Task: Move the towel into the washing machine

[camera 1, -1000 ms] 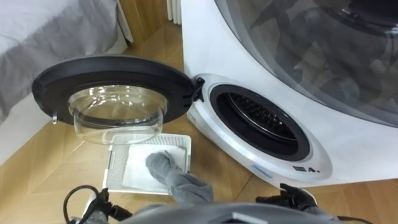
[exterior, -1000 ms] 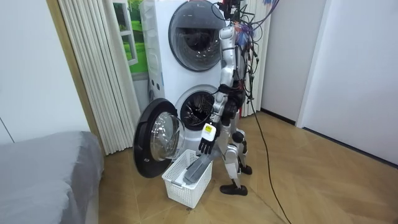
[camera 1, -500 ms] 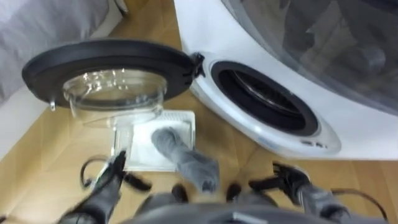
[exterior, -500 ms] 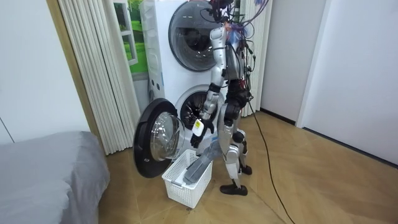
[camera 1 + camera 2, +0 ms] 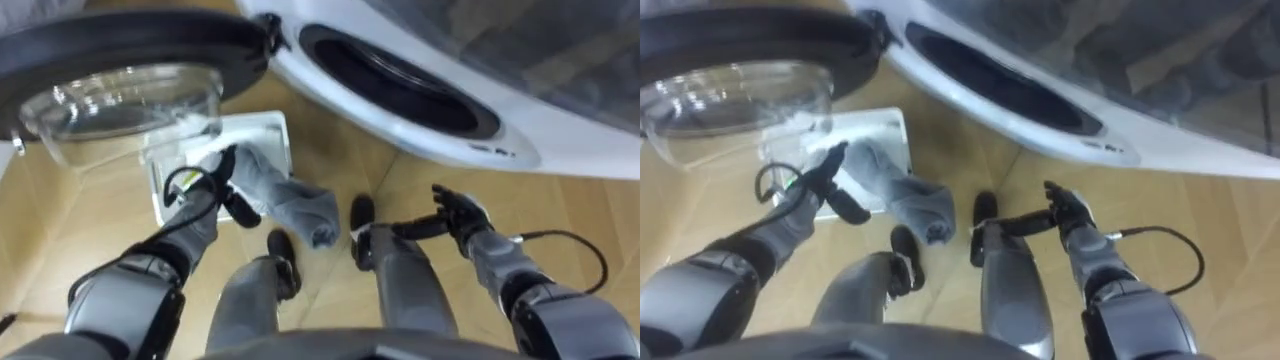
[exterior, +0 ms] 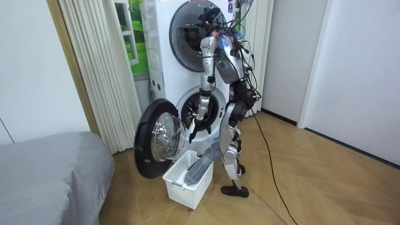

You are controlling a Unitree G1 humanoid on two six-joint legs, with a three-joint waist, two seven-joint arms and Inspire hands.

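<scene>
**A:** What sits nearest the robot?

**B:** Its two hands, low in the eye views, above its own legs. The right hand [image 5: 457, 214] hangs over the wooden floor [image 5: 340, 150] on the right. Its fingers are loosely spread and there is nothing in them.

**A:** And the left?

**B:** The left hand [image 5: 213, 190] reaches forward to the near edge of the white basket [image 5: 268, 128]. Its fingers are straight and apart, with the thumb out to the side, and they close on nothing.

**A:** Where is the towel relative to those fingers?

**B:** The grey towel [image 5: 290, 200] lies just to the right of them. One end sits in the basket and the rest spills over the basket's near right rim. The fingertips point along the towel's left edge, but I cannot tell whether they touch the cloth. No finger or thumb is wrapped round any of it.

**A:** So it isn't in the machine?

**B:** No. It lies in and over the basket, which stands on the floor below the open door [image 5: 120, 45]. The door is a black ring with a clear glass bowl, swung out to the left.

**A:** And beyond that?

**B:** The white washing machine [image 5: 560, 140]. Its dark round drum opening [image 5: 390, 80] is up and to the right of the basket, well apart from the towel. In the room view the robot stands right before the machine, leaning forward, with the basket at its feet. A grey bed [image 6: 50, 175] lies off to the room view's left.
</scene>
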